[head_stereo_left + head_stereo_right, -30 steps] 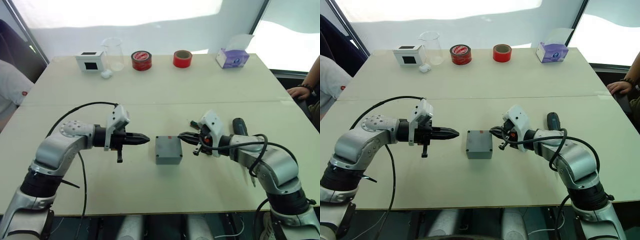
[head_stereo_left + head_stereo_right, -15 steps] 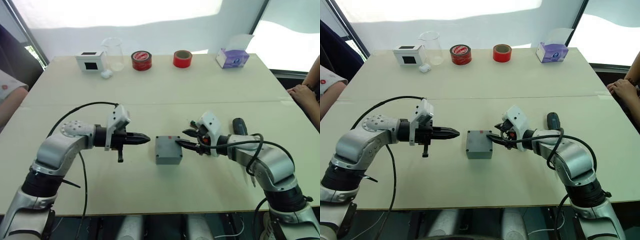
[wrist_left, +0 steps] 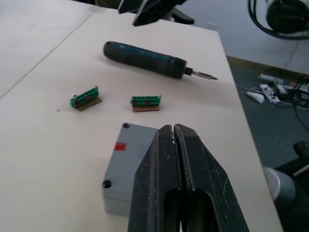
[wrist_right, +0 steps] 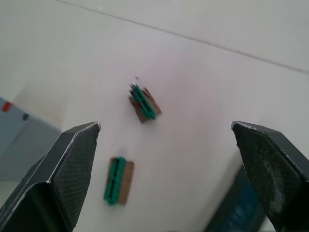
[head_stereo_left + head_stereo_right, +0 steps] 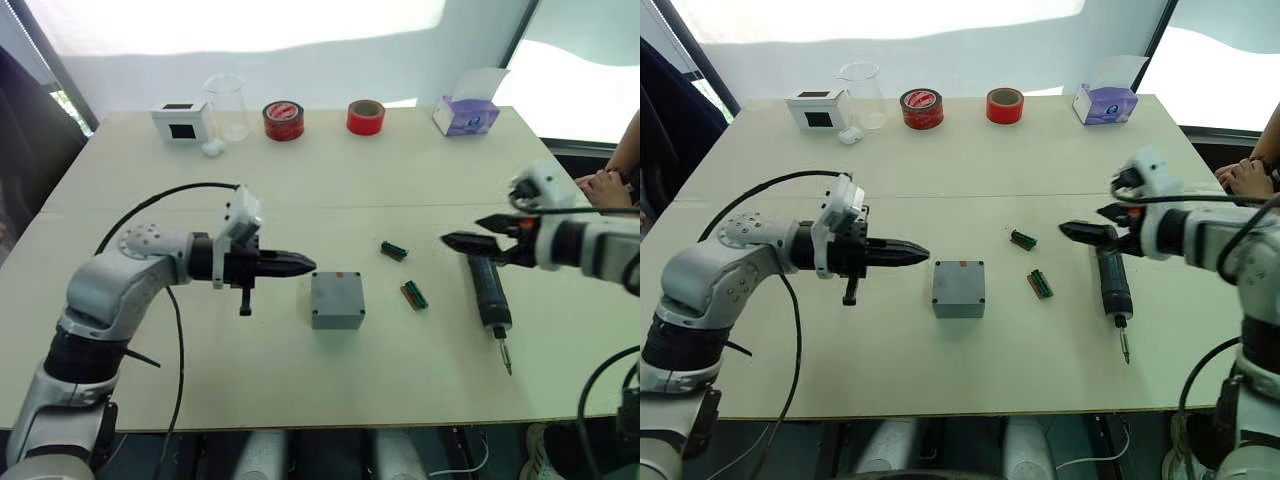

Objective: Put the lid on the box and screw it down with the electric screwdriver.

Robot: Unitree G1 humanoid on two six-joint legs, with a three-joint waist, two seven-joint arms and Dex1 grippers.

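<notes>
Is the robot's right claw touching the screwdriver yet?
Apart. In the right eye view the right gripper hangs open above the electric screwdriver; the right wrist view shows the two green parts on the table between its fingers.

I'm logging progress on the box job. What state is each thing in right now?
Lid: seated on the box.
Box: closed, standing on the table.
Screwdriver: lying flat, not held.
Left gripper: shut, empty.
Right gripper: open, empty, above the screwdriver.
Two green parts: lying loose.
</notes>
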